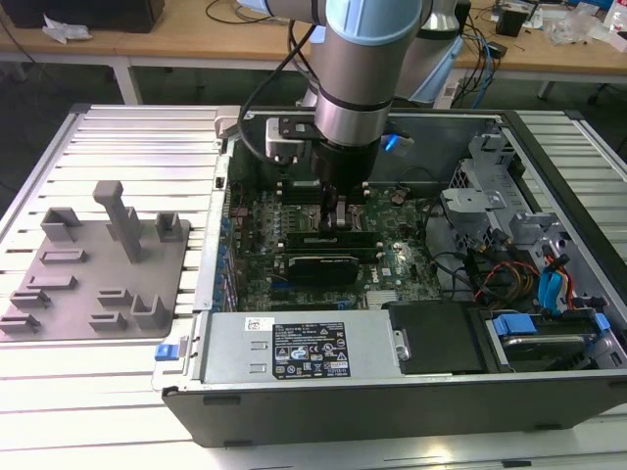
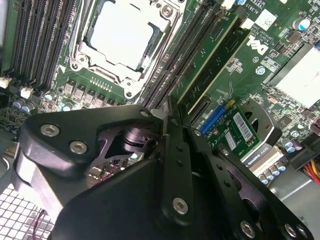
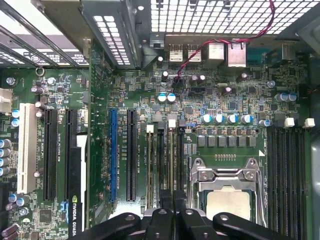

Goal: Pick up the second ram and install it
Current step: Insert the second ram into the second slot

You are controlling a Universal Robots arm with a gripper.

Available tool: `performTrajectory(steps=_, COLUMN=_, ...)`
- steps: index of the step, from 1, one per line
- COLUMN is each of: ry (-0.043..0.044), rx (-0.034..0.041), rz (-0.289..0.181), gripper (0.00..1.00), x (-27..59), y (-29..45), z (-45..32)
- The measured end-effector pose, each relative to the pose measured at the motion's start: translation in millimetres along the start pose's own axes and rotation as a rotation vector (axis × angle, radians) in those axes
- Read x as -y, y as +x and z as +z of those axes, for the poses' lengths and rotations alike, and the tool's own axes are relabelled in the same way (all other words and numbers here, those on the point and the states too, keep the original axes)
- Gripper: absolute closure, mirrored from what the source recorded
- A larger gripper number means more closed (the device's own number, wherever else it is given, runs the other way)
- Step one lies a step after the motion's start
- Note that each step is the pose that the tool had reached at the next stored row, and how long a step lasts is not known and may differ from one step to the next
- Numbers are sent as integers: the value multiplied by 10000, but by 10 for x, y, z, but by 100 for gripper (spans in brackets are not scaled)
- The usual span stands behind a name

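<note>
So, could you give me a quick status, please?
Claw low inside the case, over the memory slots. Second ram upright in a slot beneath. No obstruction seen.

Matt black gripper (image 2: 167,119) with shiny metal screws (image 2: 180,205) over a smooth green motherboard (image 3: 95,150). On the motherboard, a bright bare-metal CPU socket frame (image 3: 227,172). Around the motherboard, a dull grey sheet-metal computer case (image 1: 446,142).

exterior view: arm (image 1: 353,59) cut off at 12 o'clock edge, its wrist hides the motherboard (image 1: 402,259) slots right under it. case (image 1: 392,411) clipped at 3 o'clock. pincer (image 3: 170,205) body cut by first wrist view's edge. label (image 1: 309,351) print too small to tell.
</note>
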State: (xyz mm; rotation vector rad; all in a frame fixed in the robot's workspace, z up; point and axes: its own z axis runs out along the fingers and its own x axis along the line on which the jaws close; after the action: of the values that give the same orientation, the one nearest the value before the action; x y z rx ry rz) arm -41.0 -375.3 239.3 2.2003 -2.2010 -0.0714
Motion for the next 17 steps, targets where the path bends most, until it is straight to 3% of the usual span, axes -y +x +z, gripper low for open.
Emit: performTrajectory(steps=17, ry=2, rx=22, rz=93, gripper=91, x=3, y=-11, z=23)
